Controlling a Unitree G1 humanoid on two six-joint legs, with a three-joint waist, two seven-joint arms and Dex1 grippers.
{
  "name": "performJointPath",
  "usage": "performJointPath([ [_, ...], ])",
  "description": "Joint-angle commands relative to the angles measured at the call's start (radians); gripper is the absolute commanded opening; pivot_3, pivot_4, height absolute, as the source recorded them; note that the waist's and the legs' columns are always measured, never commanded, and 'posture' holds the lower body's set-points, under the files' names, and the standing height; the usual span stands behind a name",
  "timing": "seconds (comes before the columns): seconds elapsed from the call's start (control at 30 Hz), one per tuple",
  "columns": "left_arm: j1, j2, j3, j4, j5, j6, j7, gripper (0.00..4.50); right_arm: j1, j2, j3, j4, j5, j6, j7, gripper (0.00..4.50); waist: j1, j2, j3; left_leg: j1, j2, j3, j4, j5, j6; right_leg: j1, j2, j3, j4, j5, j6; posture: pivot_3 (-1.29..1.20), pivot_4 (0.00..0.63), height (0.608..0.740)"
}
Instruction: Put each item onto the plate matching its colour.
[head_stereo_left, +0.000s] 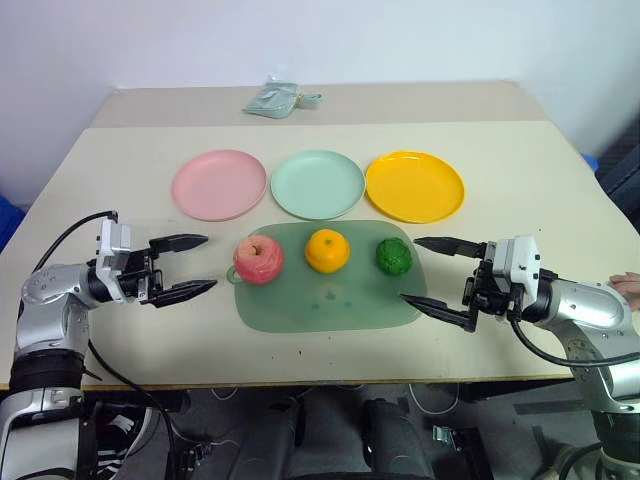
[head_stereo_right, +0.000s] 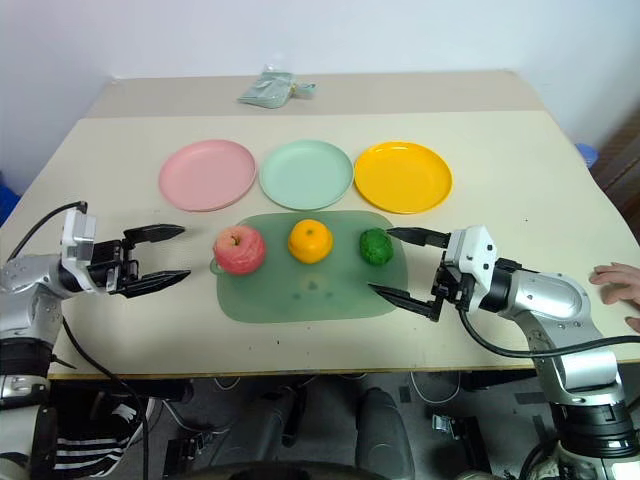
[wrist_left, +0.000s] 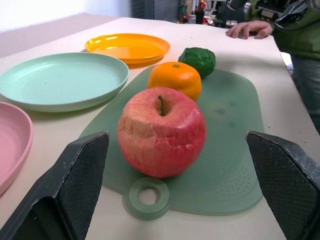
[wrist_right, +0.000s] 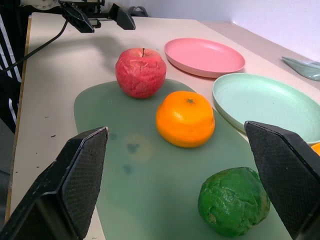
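Pink-red apple (head_stereo_left: 258, 259) (on mat (head_stereo_left: 330, 305)) just beside left end effector (head_stereo_left: 196, 265).

The robot's arms are rounded silver-grey shells with black joints. Each wrist carries a white boxy block, and black cables loop from wrist to forearm. The left gripper (head_stereo_left: 183, 266) and right gripper (head_stereo_left: 429, 273) each have two slim, tapered black fingers with finely textured inner pads.

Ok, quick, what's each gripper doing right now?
Left gripper: open, holding nothing, beside the pink-red apple.
Right gripper: open, holding nothing, beside the bumpy dark green fruit.
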Motion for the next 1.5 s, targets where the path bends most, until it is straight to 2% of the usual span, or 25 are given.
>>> performJointPath([
  [0.03, -0.026, -0.001, 0.027, -0.010, -0.019, -0.014, -0.004, 4.50, -0.012, -0.003, -0.003, -0.018, 0.007, -0.007, -0.002, 4.45, 0.000, 0.000, 0.000, 0.000, 0.000, 0.000, 0.000, 0.000, 0.000, 0.000, 0.000, 0.000, 0.000, 0.000, 0.000, 0.00, 0.150, 0.740],
  [0.3, -0.068, -0.027, 0.010, 0.033, 0.002, -0.039, -0.002, 4.50, 0.008, -0.022, -0.039, -0.034, 0.018, 0.000, -0.007, 4.45, 0.000, 0.000, 0.000, 0.000, 0.000, 0.000, 0.000, 0.000, 0.000, 0.000, 0.000, 0.000, 0.000, 0.000, 0.000, 0.00, 0.150, 0.740],
  [0.53, -0.066, -0.057, 0.051, 0.015, -0.081, 0.016, -0.030, 4.50, -0.066, 0.004, 0.001, 0.009, -0.024, -0.013, -0.045, 4.45, -0.003, 0.000, 0.000, 0.000, 0.000, 0.000, 0.000, 0.000, 0.000, 0.000, 0.000, 0.000, 0.000, 0.000, 0.000, 0.00, 0.150, 0.740],
  [0.83, -0.036, -0.033, 0.051, -0.052, -0.059, 0.059, 0.041, 4.50, -0.084, 0.026, 0.032, -0.005, -0.010, 0.017, -0.057, 4.45, 0.000, 0.000, 0.000, 0.000, 0.000, 0.000, 0.000, 0.000, 0.001, 0.000, 0.000, 0.000, 0.000, 0.000, 0.000, 0.00, 0.150, 0.740],
  [0.97, -0.027, -0.074, 0.008, -0.106, -0.011, 0.098, 0.182, 4.50, -0.077, 0.038, 0.039, -0.023, -0.008, 0.018, -0.062, 4.45, 0.001, 0.000, 0.000, 0.000, 0.000, 0.000, 0.000, 0.000, 0.000, 0.000, 0.000, 0.000, 0.000, 0.000, 0.000, 0.00, 0.150, 0.740],
  [1.1, -0.013, -0.130, -0.009, -0.158, -0.006, 0.084, 0.230, 4.50, -0.083, 0.040, 0.038, -0.021, -0.015, 0.016, -0.071, 4.45, 0.001, 0.000, 0.000, 0.000, 0.000, 0.000, 0.000, 0.000, 0.000, 0.000, 0.000, 0.000, 0.000, 0.000, 0.000, 0.00, 0.150, 0.740],
  [1.3, -0.036, -0.150, -0.087, -0.147, 0.042, 0.104, 0.228, 4.50, -0.092, 0.029, 0.034, -0.025, -0.023, 0.016, -0.080, 4.45, 0.000, 0.000, 0.000, 0.000, 0.000, 0.000, 0.000, 0.001, 0.001, 0.000, 0.000, 0.000, 0.000, 0.000, 0.000, 0.00, 0.150, 0.740],
  [1.5, -0.064, -0.148, -0.113, -0.085, 0.089, 0.077, 0.223, 4.50, -0.093, 0.017, 0.025, -0.079, 0.003, 0.051, -0.093, 4.45, 0.001, 0.000, 0.000, 0.000, 0.000, 0.000, 0.000, 0.001, 0.002, 0.000, 0.001, 0.000, 0.000, 0.000, 0.000, 0.00, 0.150, 0.740],
])
